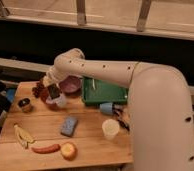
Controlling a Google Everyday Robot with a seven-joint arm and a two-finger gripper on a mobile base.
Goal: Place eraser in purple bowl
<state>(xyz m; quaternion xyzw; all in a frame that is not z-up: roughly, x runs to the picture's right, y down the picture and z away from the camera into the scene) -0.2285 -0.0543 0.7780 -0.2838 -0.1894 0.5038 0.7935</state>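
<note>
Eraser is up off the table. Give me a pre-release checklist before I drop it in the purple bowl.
1. Eraser in grip: ok. The gripper is shut on the eraser, a black block held above the table.
2. Gripper over the purple bowl: not ok. It hangs at the bowl's left rim, above a white object, not over the middle.
3. Bowl interior free: cannot tell; the arm hides part of it.
4. Right bowl: ok. The purple one sits beside the green tray.
5. Sponge out of the way: ok, it lies nearer the table's front.
</note>
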